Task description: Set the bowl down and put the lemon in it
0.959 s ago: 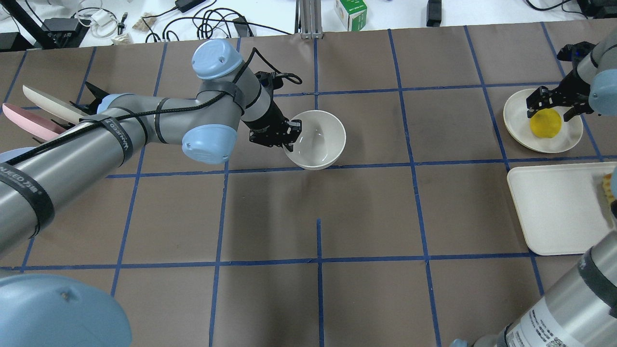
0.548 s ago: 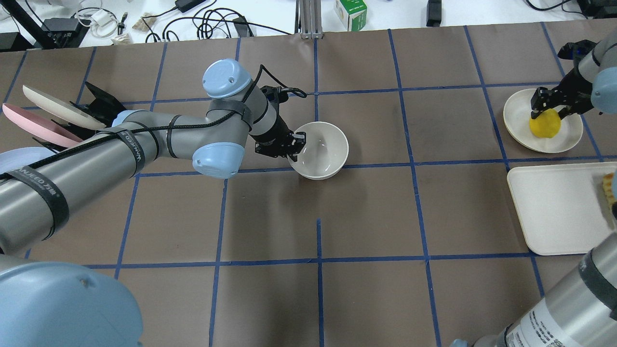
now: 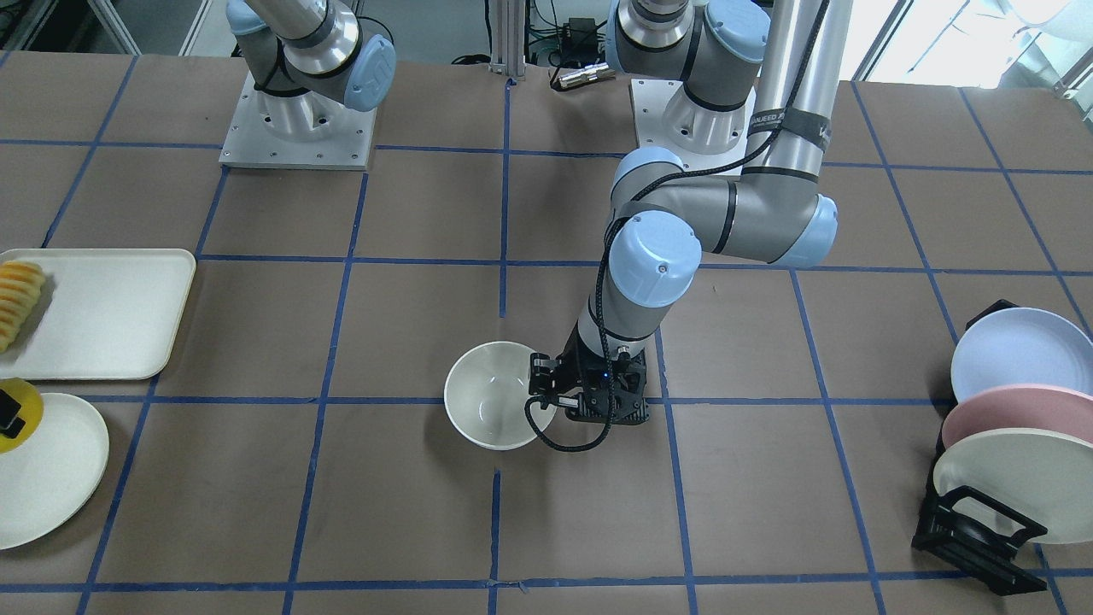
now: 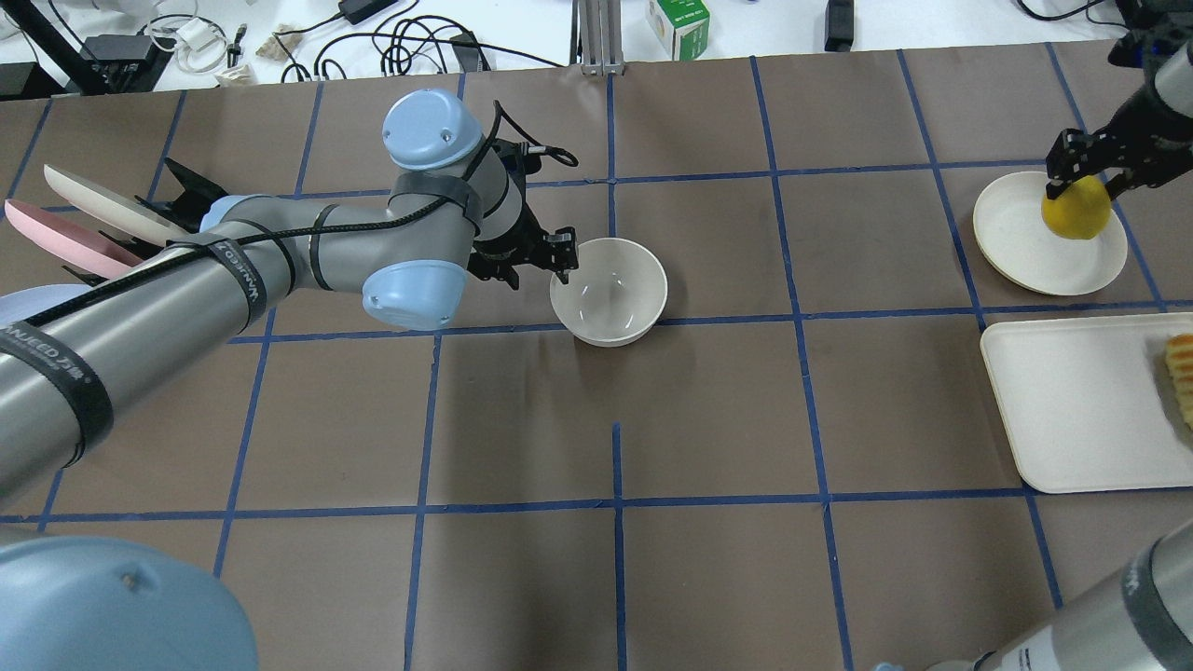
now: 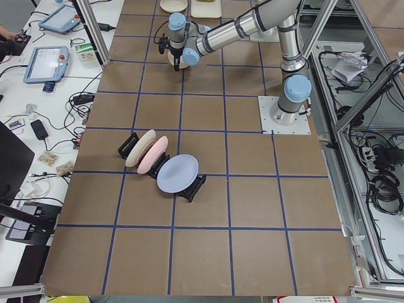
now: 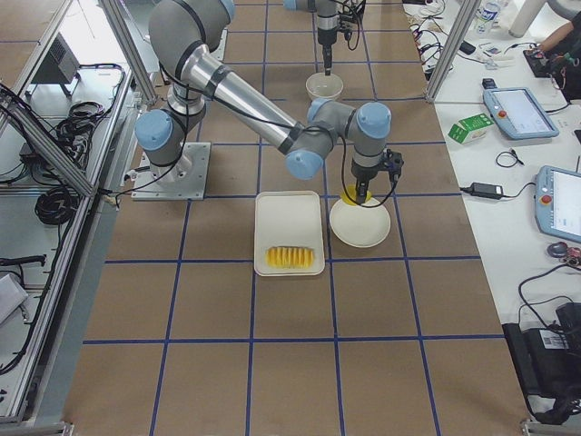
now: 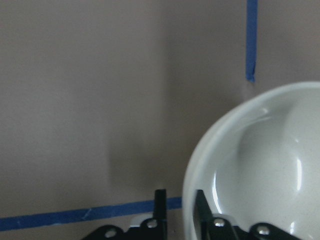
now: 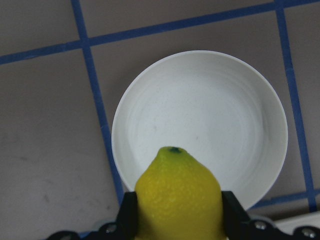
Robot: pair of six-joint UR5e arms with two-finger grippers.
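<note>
1. My left gripper (image 7: 179, 197) is at the bowl (image 4: 610, 296) rim with its jaws parted. One jaw is inside and one outside, and the outer one is clear of the wall. The bowl is upright and empty, near the middle of the worktop (image 4: 708, 410).
2. My right gripper (image 4: 1079, 191) is clamped on the lemon (image 8: 177, 195). The lemon looks lifted off the plate (image 4: 1011, 233) at my right end, well apart from the bowl.
3. Risk: I retract left sideways instead of straight up. The inner jaw would hook the rim and drag or tip the bowl, which looks glossy and light and would likely slide easily on the paper.
4. Risk: the left arm loiters beside the bowl while the right arm crosses to the same spot, and the arms collide. Clear left first.
5. Risk: the lemon is oval and smooth, and I grip it across the belly. A fast traverse or a jerk could twist it or squirt it out, and it would roll away across the worktop.
6. Risk: I let go too high or off-centre. The bowl is narrow, so the lemon could clip the rim and bounce out or knock the bowl over. Lower into the bowl before opening.
7. Risk: if the bowl shifts as in 3, the drop target goes stale and the lemon lands outside. Recheck the bowl's position before descent.
</note>
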